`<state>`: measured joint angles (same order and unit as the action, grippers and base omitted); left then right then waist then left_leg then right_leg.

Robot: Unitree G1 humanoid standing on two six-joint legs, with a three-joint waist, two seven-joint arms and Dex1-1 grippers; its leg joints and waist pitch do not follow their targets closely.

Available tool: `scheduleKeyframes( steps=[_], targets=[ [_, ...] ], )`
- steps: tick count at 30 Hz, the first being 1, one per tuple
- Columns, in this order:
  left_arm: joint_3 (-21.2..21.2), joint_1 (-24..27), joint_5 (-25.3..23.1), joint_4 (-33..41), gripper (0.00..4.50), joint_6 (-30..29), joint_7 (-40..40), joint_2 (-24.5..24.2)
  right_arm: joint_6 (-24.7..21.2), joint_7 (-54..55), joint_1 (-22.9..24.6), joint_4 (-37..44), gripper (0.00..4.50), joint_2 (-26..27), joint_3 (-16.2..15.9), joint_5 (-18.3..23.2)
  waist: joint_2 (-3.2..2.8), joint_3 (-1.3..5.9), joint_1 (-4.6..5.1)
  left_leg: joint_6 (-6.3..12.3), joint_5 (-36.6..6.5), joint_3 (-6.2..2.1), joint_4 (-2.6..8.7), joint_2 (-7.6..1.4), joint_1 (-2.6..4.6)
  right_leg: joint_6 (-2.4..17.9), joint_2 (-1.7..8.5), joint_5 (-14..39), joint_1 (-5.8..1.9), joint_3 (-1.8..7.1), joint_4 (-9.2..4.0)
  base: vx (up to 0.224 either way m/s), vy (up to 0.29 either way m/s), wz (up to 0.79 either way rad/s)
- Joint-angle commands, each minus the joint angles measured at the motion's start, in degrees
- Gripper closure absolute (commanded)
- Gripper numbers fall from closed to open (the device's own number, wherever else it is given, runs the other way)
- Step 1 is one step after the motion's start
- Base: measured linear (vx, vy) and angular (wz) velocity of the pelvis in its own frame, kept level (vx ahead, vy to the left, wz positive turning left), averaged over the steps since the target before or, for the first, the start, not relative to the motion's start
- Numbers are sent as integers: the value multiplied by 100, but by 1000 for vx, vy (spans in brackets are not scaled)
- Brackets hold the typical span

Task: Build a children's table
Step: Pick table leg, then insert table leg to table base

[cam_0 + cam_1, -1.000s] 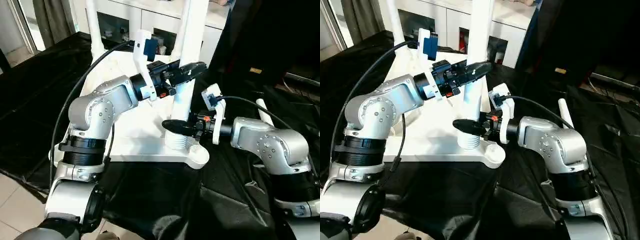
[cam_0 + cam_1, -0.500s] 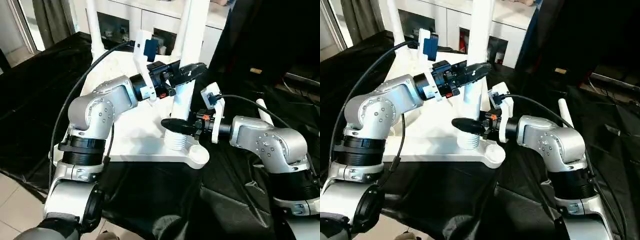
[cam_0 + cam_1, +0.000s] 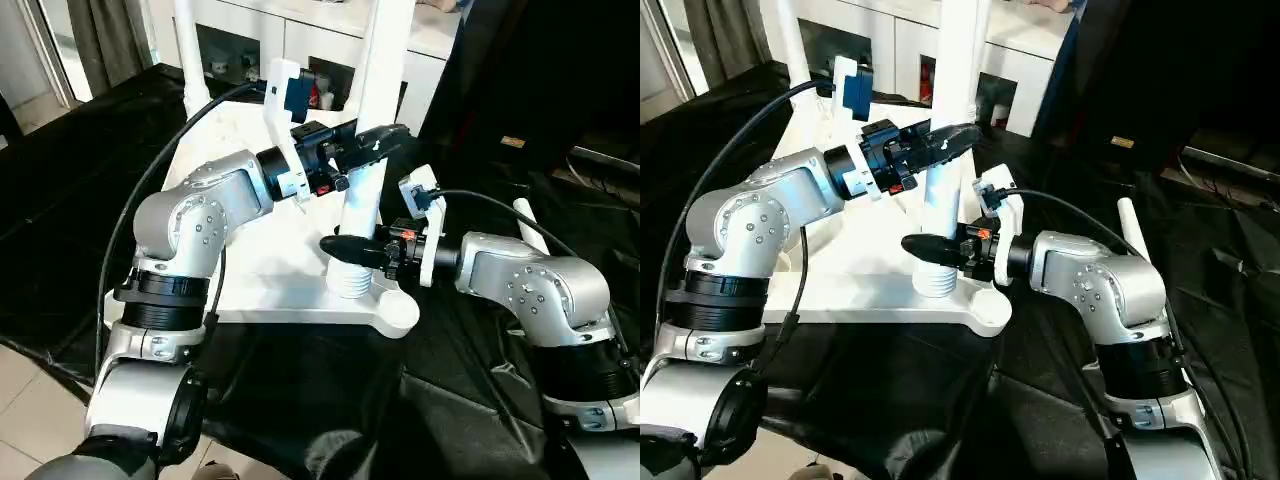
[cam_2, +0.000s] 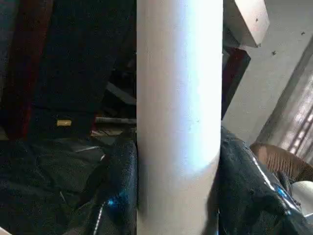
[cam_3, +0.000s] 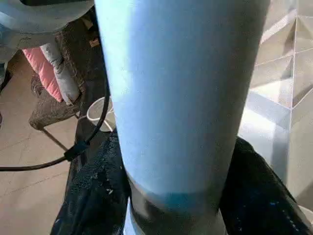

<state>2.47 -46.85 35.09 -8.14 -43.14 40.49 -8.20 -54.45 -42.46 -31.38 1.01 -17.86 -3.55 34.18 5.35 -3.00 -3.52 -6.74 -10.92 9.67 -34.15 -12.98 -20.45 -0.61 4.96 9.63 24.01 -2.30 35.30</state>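
Black sheeting [image 3: 300, 400] is spread under the inverted table top [image 3: 260, 270]. Two far legs are seen upright; a near leg [image 3: 365, 190] is held in the air beside its corner socket, pinched high by the left gripper [image 3: 385, 140] and low by the right gripper [image 3: 345, 248]. One loose leg [image 3: 528, 228] lies at right, apparently unfitted.

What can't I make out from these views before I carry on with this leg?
- Upright white plastic tube leg: top cut off by the head views' upper edge.
- Left gripper: far finger hidden behind the leg.
- Loose white tube leg: mostly covered by the right forearm.
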Motion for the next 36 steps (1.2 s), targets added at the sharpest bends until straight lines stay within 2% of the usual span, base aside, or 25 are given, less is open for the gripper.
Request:
scheduleKeyframes(
  steps=[1,6,10,12,13,15,16,17,18,19,20,21,22,23,25,26,28,29,30,31,32,33,34,35,36],
  targets=[
    [-88,-59,8,-12,212,-59,10,50,107,150,-38,-99,254,-71,260,-39,-28,422,-23,2,-291,115,334,77,-2,1146,116,431,-396,135,-288,0,0,0],
    [153,-23,66,-14,169,106,-251,196,163,188,25,-51,254,-29,282,-34,-25,426,-24,5,-253,113,328,81,-15,1163,114,359,-408,136,-283,0,0,0],
    [827,15,331,104,158,912,-646,545,386,388,140,4,255,195,502,34,9,430,-28,73,-232,113,323,82,-31,1216,127,297,-422,136,-291,0,0,0],
    [1167,-66,612,92,157,918,-892,677,527,509,186,24,256,321,633,72,10,432,-19,67,-245,117,316,79,-32,1243,127,276,-414,136,-277,0,0,0],
    [1295,-89,696,94,157,951,-920,682,626,628,212,34,256,410,730,86,20,429,-16,86,-290,121,317,83,-22,1228,121,352,-403,133,-285,0,0,0],
    [1233,-32,586,127,157,1010,-756,555,802,837,238,25,256,492,815,-3,10,414,-12,78,-379,118,333,83,-9,1073,120,686,-382,129,-324,0,0,0],
    [464,320,-191,291,157,1342,-82,24,1322,1240,312,-132,256,533,819,-438,4,409,-14,72,-368,112,347,74,-3,989,127,811,-361,126,-347,0,0,0],
    [464,320,-191,291,157,1342,-82,24,1322,1240,312,-132,256,533,819,-438,-13,399,19,-5,-400,110,368,62,-17,780,124,1085,-345,123,-352,0,0,0],
    [188,435,-415,340,157,1433,132,-139,1463,1340,337,-182,256,544,821,-560,-29,407,12,-59,-421,115,361,64,21,755,115,1093,-331,125,-341,0,0,0],
    [-475,695,-919,417,157,1685,589,-510,1848,1412,431,-255,256,554,815,-770,-40,406,14,-84,-356,120,366,62,35,771,103,854,-316,134,-331,0,0,0],
    [-727,795,-1093,420,157,1770,739,-644,1958,1432,482,-264,256,552,811,-840,-65,412,-12,-94,-352,110,373,49,50,756,120,826,-307,128,-319,0,0,0],
    [-882,856,-1199,423,157,1822,831,-726,2026,1444,514,-269,256,551,809,-883,-56,409,7,-93,-352,123,372,55,41,733,96,739,-307,135,-308,0,0,0],
    [-1479,1095,-1579,386,157,1984,1197,-1054,2300,1565,685,-261,256,514,774,-1119,-77,421,-18,-108,-298,110,372,58,52,725,105,663,-313,131,-297,0,0,0],
    [-1723,1197,-1686,360,157,2021,1356,-1189,2388,1684,775,-249,256,500,769,-1245,-87,415,-1,-126,-265,123,378,58,46,754,97,521,-308,141,-286,0,0,0],
    [-2120,1328,-1908,274,157,2103,1583,-1396,2483,1898,922,-240,256,487,786,-1370,-63,437,3,-169,-141,114,370,83,23,808,89,271,-353,140,-252,0,0,0],
    [-2247,1375,-1986,242,157,2133,1670,-1450,2512,1974,985,-232,256,500,814,-1387,-70,422,16,-178,-192,119,379,84,19,835,90,279,-350,145,-253,0,0,0],
    [-2377,1417,-2071,185,157,2126,1739,-1480,2512,2043,1056,-207,256,509,845,-1394,-43,410,32,-184,-434,124,384,78,16,844,104,513,-353,153,-276,0,0,0],
    [-2627,1446,-2333,-37,157,2221,1759,-1449,2492,2071,1228,-86,256,528,869,-1387,-69,384,37,-192,-626,124,402,76,9,796,110,798,-339,157,-320,0,0,0],
    [-2702,1451,-2397,-122,157,2220,1763,-1420,2477,2065,1301,-30,256,536,868,-1380,-104,369,42,-215,-767,118,411,75,10,751,111,991,-331,155,-342,0,0,0],
    [-2761,1450,-2454,-208,157,2230,1745,-1380,2477,2041,1382,36,256,529,833,-1396,-82,380,53,-232,-924,115,405,76,11,661,117,1243,-336,160,-380,0,0,0],
    [-2797,1443,-2481,-285,157,2173,1703,-1336,2510,2023,1458,90,256,506,779,-1450,-115,392,49,-249,-930,97,410,72,7,656,130,1272,-339,161,-362,0,0,0],
    [-2850,1435,-2538,-345,157,2137,1675,-1324,2549,2020,1522,130,256,497,741,-1503,-123,394,61,-252,-919,96,412,69,3,660,121,1231,-335,160,-369,0,0,0],
    [-2930,1430,-2629,-403,157,2160,1681,-1334,2589,2028,1585,174,256,503,719,-1544,-102,387,69,-250,-951,97,410,70,4,690,116,1199,-326,155,-370,0,0,0],
    [-3004,1432,-2699,-436,157,2121,1683,-1356,2608,2047,1642,226,256,517,717,-1564,-153,387,84,-251,-1007,91,413,69,9,717,114,1195,-323,154,-375,0,0,0],
    [-3071,1436,-2752,-457,174,2082,1698,-1387,2609,2078,1695,291,256,530,713,-1557,-131,388,96,-241,-1020,91,413,68,5,724,112,1189,-326,153,-380,0,0,0]
  ],
)
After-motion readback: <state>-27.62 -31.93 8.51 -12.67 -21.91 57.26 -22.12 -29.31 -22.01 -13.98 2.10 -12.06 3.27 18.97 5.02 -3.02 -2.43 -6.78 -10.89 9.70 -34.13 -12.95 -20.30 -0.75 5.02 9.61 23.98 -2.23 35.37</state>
